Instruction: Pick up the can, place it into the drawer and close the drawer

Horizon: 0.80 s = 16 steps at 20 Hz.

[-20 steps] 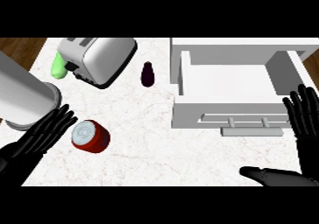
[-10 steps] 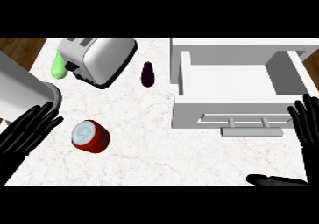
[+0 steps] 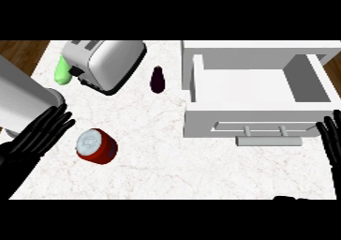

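A red can [image 3: 96,146] with a pale lid stands upright on the white marble counter, left of centre. My left hand [image 3: 36,136] is open just left of the can, fingers straight and pointing up-right, apart from it. The white drawer [image 3: 260,93] stands pulled open at the upper right, its inside bare and its handle [image 3: 269,139] facing me. My right hand [image 3: 337,140] is open at the right edge, fingers up, beside the drawer's front.
A silver toaster [image 3: 107,62] sits at the back left with a green item [image 3: 62,71] beside it. A dark purple eggplant [image 3: 158,79] lies between the toaster and the drawer. A large grey cylinder [image 3: 14,103] stands at the left edge.
The left hand has stayed about where it was beside the can; the right has drifted outward and lower, toward the right edge. The can and drawer have not moved.
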### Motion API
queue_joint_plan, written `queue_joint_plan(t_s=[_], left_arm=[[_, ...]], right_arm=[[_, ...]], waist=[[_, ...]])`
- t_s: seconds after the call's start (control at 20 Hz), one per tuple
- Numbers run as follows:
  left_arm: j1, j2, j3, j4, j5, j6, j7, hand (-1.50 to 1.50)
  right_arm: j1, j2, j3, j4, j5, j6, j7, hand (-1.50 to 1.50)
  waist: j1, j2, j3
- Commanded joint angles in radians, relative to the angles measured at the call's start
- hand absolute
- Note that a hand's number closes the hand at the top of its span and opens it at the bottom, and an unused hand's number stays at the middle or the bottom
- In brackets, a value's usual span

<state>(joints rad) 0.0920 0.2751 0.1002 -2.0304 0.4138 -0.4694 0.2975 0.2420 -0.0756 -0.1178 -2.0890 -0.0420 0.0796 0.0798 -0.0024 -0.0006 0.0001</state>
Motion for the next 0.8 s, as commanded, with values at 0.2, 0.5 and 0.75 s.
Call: queue_joint_plan(t_s=[0.2, 0.5, 0.75], left_arm=[[-0.030, -0.093, -0.057, 0.173, -0.194, -0.037, -0.137, -1.50], [-0.061, -0.105, -0.031, 0.210, -0.213, -0.029, -0.154, -1.50], [-0.006, -0.094, 0.014, 0.298, -0.277, -0.058, -0.280, -1.50]], right_arm=[[0.025, -0.018, -0.051, -0.019, -0.036, 0.052, 0.003, -1.50], [-0.070, -0.039, -0.111, 0.088, -0.049, 0.061, -0.007, -1.50], [-0.019, -0.012, -0.097, 0.049, -0.052, 0.082, -0.016, -1.50]], waist=[[-0.002, 0.000, 0.000], [0.002, 0.000, 0.000], [0.002, 0.000, 0.000]])
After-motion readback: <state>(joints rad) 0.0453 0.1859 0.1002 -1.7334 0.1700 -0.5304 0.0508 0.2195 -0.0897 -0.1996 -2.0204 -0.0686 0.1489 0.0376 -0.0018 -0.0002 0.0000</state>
